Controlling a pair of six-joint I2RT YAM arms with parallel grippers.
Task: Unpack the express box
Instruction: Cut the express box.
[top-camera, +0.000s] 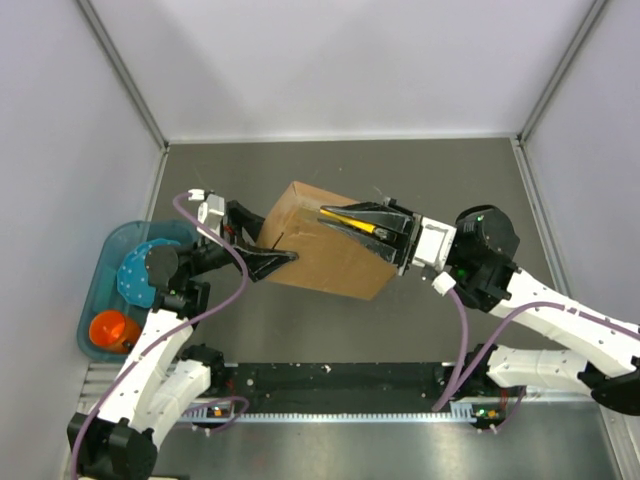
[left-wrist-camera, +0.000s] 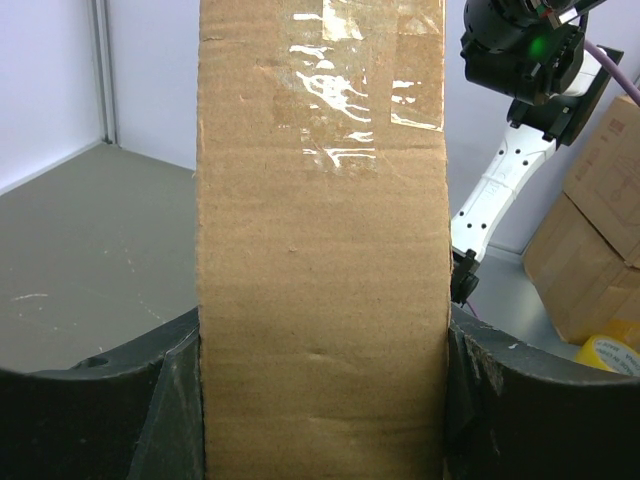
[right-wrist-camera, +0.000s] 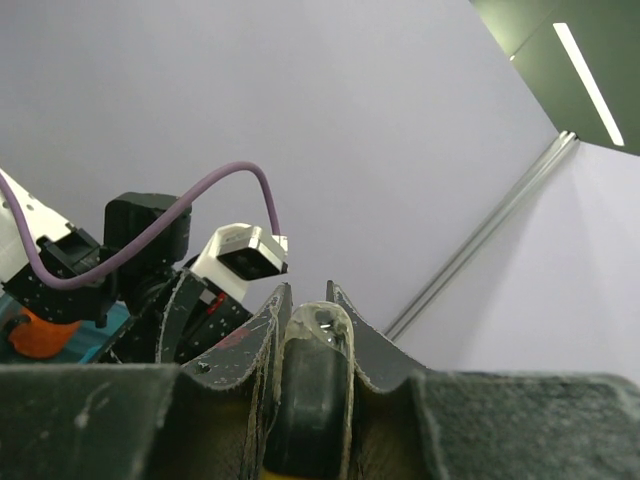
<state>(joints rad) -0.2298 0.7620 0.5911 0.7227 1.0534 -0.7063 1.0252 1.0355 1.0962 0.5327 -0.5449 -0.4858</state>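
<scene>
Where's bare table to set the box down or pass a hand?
Free: far strip of table between express box and back wall; the near strip between box and arm-base rail. Crowded: left edge, with blue bin and left arm; right side, under the right arm.

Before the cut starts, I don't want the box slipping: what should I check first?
1. The left gripper clamps the express box, a finger on each side: ok.
2. The right gripper is shut on the yellow knife: ok.
3. Knife above the box: ok.
4. Blade extended: cannot tell.
5. Knife lined up with the tape: cannot tell.
</scene>
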